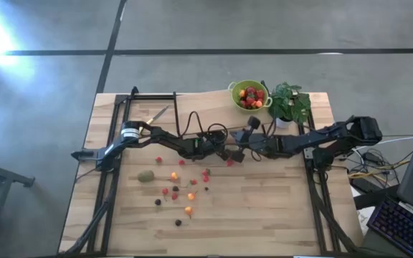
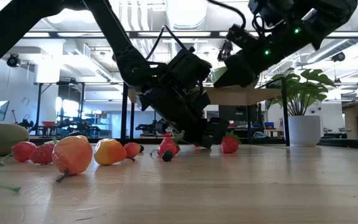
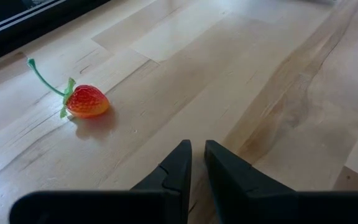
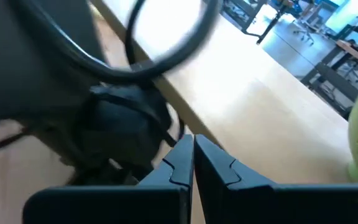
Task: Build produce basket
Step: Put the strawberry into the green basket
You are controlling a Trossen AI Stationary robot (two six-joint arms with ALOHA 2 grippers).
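High view: green bowl (image 1: 250, 94) w/ fruit at far counter (image 1: 264, 208) edge, left of plant (image 1: 290, 102); berries (image 1: 181, 188) and kiwi (image 1: 145, 175) scattered near-left. Both arms meet mid-counter.

Low view: left hand (image 2: 207, 138) low by a strawberry (image 2: 229, 144).

Left wrist: fingers (image 3: 179, 165) nearly together, pinching nothing.

Right wrist: right hand (image 4: 193, 155) pressed together, empty.

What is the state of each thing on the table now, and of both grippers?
Green colander: upright, partly filled with fruit.
Loose berries: scattered on the table, not yet collected.
Kiwi: lying on the table.
Strawberry: lying alone, untouched.
Left gripper: nearly shut, empty.
Right gripper: shut, empty.
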